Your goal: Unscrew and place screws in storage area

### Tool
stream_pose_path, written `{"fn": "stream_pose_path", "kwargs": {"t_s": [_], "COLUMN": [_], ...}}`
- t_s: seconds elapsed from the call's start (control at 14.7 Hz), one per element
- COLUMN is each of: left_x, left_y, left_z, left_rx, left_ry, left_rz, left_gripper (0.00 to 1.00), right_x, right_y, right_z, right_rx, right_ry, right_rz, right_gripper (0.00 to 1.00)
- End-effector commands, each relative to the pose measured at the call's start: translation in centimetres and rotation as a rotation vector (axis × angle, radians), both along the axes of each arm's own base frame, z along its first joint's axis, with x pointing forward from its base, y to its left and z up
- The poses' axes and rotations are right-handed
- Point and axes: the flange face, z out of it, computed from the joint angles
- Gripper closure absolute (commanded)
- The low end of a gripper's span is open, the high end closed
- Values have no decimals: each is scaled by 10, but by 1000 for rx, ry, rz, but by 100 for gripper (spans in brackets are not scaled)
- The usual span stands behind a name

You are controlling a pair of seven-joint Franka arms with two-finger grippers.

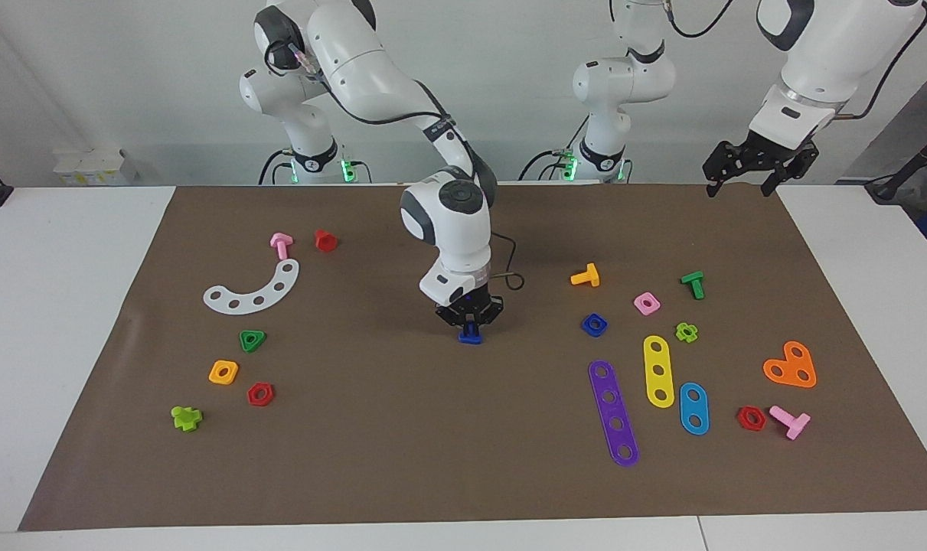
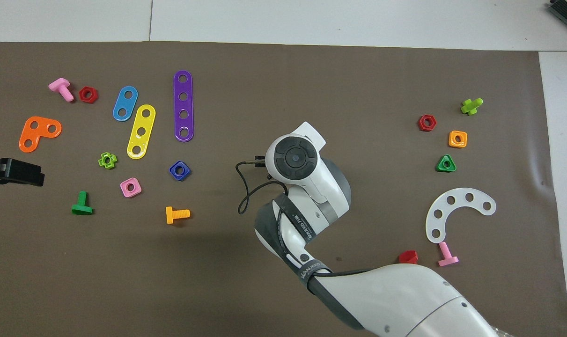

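Observation:
My right gripper points straight down at the middle of the brown mat. It is shut on the small blue screw, which sits at or just above the mat. In the overhead view the right arm's wrist hides both the gripper and the screw. My left gripper is open and empty. It hangs raised over the mat at the left arm's end and waits there. It also shows at the edge of the overhead view.
Toward the left arm's end lie a blue square nut, orange screw, pink nut, green screw and purple strip. Toward the right arm's end lie a white curved plate, green triangular nut, red nut and red screw.

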Motion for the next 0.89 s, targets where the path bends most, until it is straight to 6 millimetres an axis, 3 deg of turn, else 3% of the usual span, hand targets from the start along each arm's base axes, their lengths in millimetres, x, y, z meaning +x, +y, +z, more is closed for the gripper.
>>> {"fn": "stream_pose_path", "kwargs": {"t_s": [0.0,0.2,0.48,0.82], "left_x": [-3,0,2,0], "left_y": [-1,-1,3,6], "left_z": [7,8,4,1], "left_rx": [26,16,-25,-42], "left_ry": [-11,-37,-48,-51], "left_rz": [9,0,12,2], "left_gripper": [0,0,0,0], "right_x": [4,20,30,33], "right_y": [-15,-64,-160,-281], "right_z": [23,66,98,82], "right_rx": [-3,-1,-31,-93], "right_ry": [-30,-49,-63,5], "right_rz": [-21,-59,-17,74], "right_gripper": [100,100,100,100]}}
